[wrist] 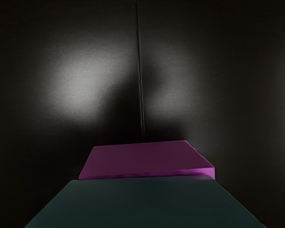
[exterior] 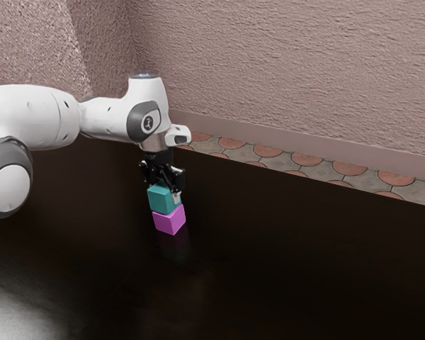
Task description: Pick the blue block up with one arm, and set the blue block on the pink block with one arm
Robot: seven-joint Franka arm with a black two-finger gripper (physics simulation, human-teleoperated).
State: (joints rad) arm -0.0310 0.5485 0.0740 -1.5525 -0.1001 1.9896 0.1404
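Glossy dark tabletop (exterior: 304, 269); smooth, matt teal-blue cube (exterior: 161, 198) and magenta cube (exterior: 169, 220); rough pinkish plaster wall (exterior: 304, 64) at twelve o'clock.

Blocks: two in all. One blue block (exterior: 163, 197), one pink block (exterior: 169, 219). One stack, two blocks high.
One white arm (exterior: 92, 117). One set of black jaws, two fingers (exterior: 176, 181).
One dark surface (exterior: 304, 269).
Two walls meeting at one corner: side wall (exterior: 28, 42), back wall (exterior: 304, 64).
One baseboard (exterior: 304, 142) strip along back wall. One strip of tiled floor (exterior: 326, 170).
Wrist view: same two blocks, one of each colour. One thin seam (wrist: 141, 71) across surface. Two pale glare patches (wrist: 80, 85).
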